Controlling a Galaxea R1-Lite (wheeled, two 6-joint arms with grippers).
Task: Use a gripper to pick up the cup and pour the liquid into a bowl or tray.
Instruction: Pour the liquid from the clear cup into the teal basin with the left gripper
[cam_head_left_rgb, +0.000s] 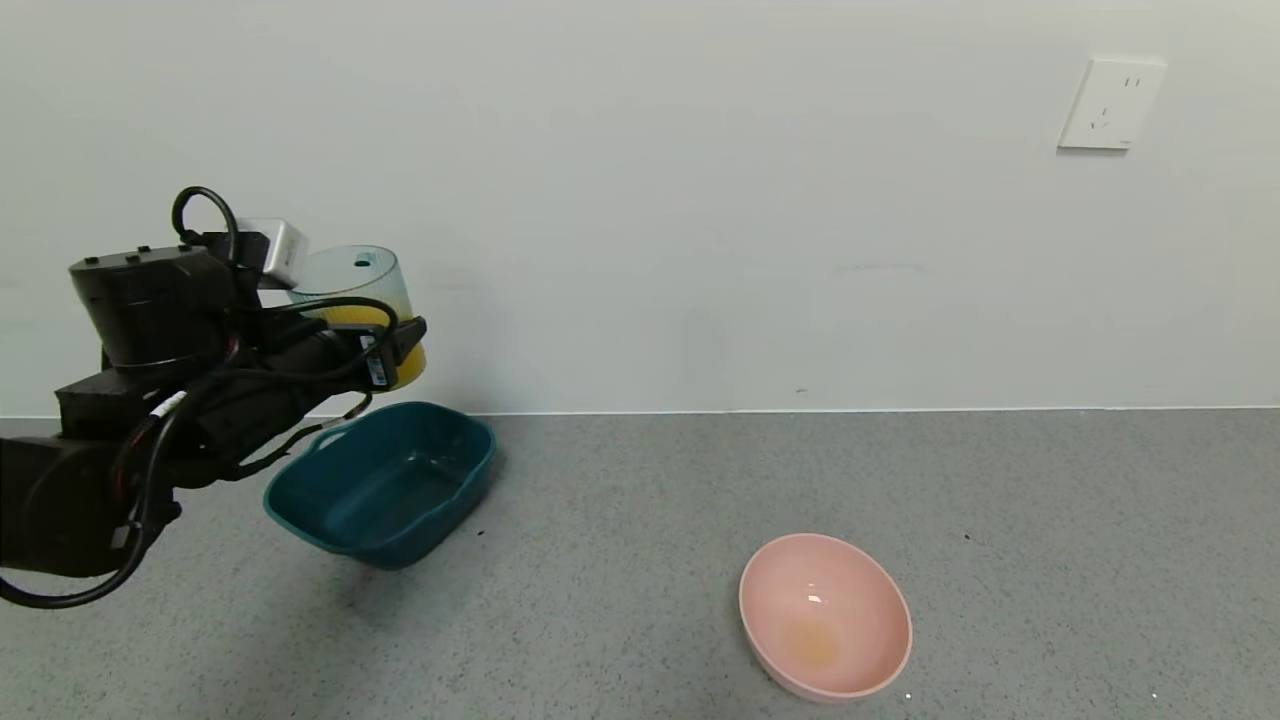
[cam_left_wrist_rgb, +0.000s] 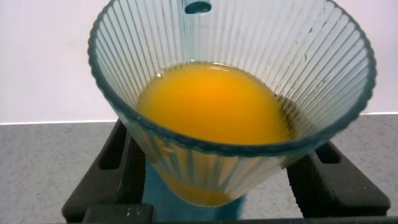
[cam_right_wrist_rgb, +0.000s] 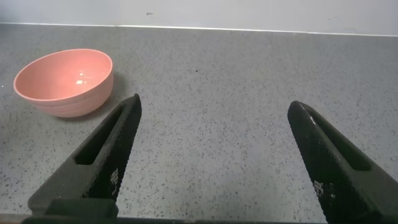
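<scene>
My left gripper (cam_head_left_rgb: 385, 345) is shut on the cup (cam_head_left_rgb: 362, 290), a see-through pale teal ribbed tumbler, and holds it upright in the air above the far left end of the dark teal tub (cam_head_left_rgb: 385, 485). The cup holds orange-yellow liquid (cam_head_left_rgb: 400, 345) in its lower half. In the left wrist view the cup (cam_left_wrist_rgb: 233, 93) fills the picture with the liquid (cam_left_wrist_rgb: 211, 109) inside, black fingers (cam_left_wrist_rgb: 109, 168) on either side and a bit of the tub (cam_left_wrist_rgb: 155, 190) below. My right gripper (cam_right_wrist_rgb: 214, 140) is open and empty over the grey counter; it does not show in the head view.
A round pink bowl (cam_head_left_rgb: 825, 615) with a faint orange stain stands on the grey counter at the front right; it also shows in the right wrist view (cam_right_wrist_rgb: 65, 81). A white wall with a socket (cam_head_left_rgb: 1110, 105) backs the counter.
</scene>
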